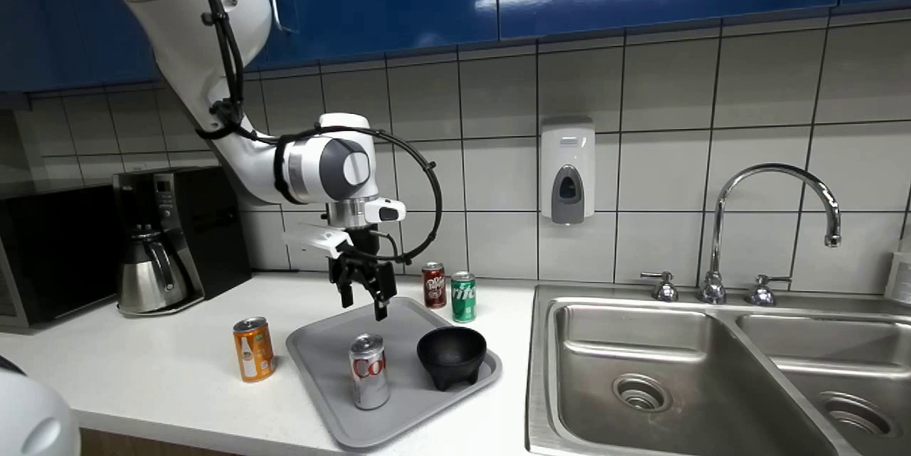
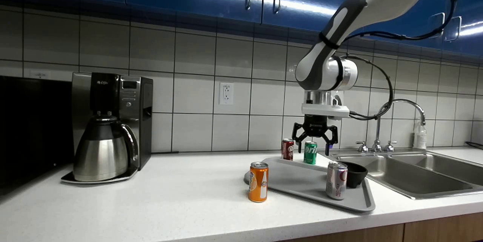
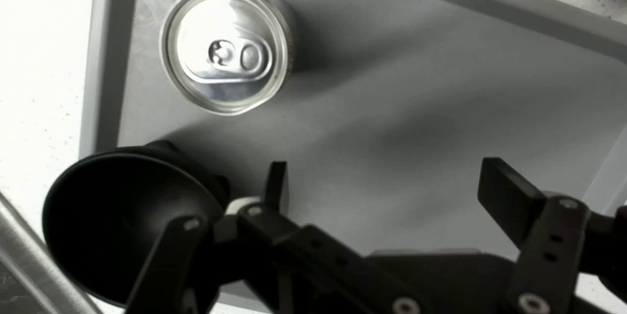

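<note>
Spread apart and empty, the end effector [image 3: 386, 177] is being held above the gray tray [image 3: 372, 25], with careful clearance seemingly being demanded by the silver can [image 3: 225, 49] and black bowl [image 3: 120, 206] standing on it.

On tray [image 1: 324, 358] — can [image 1: 369, 374], bowl [image 1: 451, 353] (claw [image 1: 364, 306] above)

Above the tray [image 2: 298, 179], the tool [image 2: 314, 151] is held pointing down with its fingers [image 3: 509, 199] spread apart; the arm [image 2: 390, 2] is bent at the wrist [image 2: 326, 74].
</note>
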Action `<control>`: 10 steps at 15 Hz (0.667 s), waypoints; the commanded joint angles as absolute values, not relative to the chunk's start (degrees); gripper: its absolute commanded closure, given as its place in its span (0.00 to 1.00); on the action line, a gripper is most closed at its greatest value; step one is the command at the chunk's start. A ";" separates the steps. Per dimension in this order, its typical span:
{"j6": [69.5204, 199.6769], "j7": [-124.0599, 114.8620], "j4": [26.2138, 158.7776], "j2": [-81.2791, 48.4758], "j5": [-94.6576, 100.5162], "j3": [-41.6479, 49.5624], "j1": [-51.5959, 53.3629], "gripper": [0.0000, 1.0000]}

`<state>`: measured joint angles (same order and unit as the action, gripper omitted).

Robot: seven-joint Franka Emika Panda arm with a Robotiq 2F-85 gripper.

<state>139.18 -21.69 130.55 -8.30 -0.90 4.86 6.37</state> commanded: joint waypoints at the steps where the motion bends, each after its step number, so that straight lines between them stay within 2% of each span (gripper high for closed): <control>1: 139.25 -22.77 133.03 -6.20 0.08 4.33 4.13 0.00; 10: 139.70 -22.52 134.82 -5.75 1.83 5.88 1.14 0.00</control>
<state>139.18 -21.84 132.07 -8.18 -0.40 6.07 2.19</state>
